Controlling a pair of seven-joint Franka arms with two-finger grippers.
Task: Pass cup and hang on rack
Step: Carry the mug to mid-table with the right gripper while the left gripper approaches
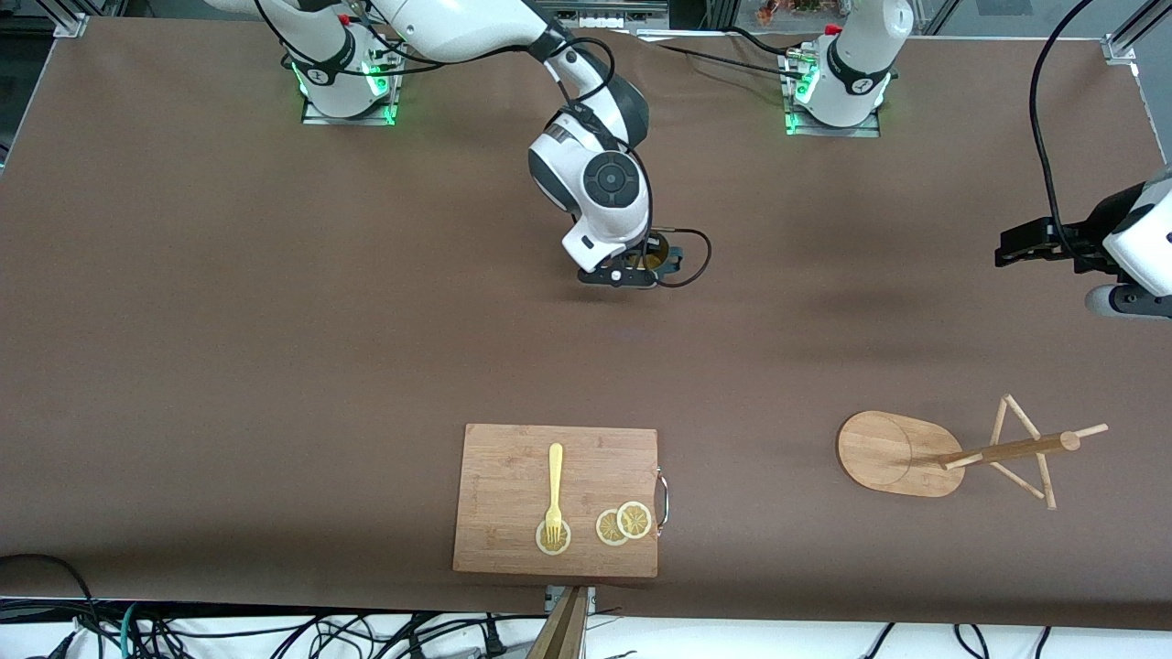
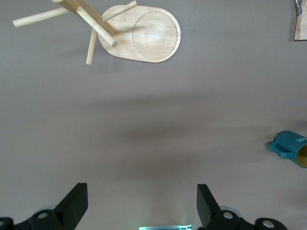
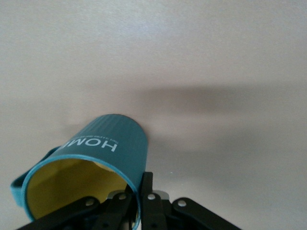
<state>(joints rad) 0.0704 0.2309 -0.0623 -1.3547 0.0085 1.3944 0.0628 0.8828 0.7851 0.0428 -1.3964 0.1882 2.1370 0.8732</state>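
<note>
The teal-blue cup [image 1: 661, 257] with a yellow inside is at the middle of the table, tilted, and mostly hidden under the right arm's hand. My right gripper [image 1: 632, 273] is shut on its rim. In the right wrist view one finger is inside the cup [image 3: 105, 143] and one outside, the right gripper [image 3: 139, 191] pinching the wall. The wooden rack [image 1: 899, 453] stands near the front camera toward the left arm's end. My left gripper [image 1: 1012, 249] waits open and empty over that end. In the left wrist view the left gripper [image 2: 141, 201] is open over bare table, with the rack [image 2: 144, 33] and the cup [image 2: 290, 147] in sight.
A bamboo cutting board [image 1: 513, 458] lies near the front camera's edge of the table, with a yellow fork [image 1: 555, 490] and lemon slices [image 1: 623, 523] on it. Its corner shows in the left wrist view [image 2: 301, 28].
</note>
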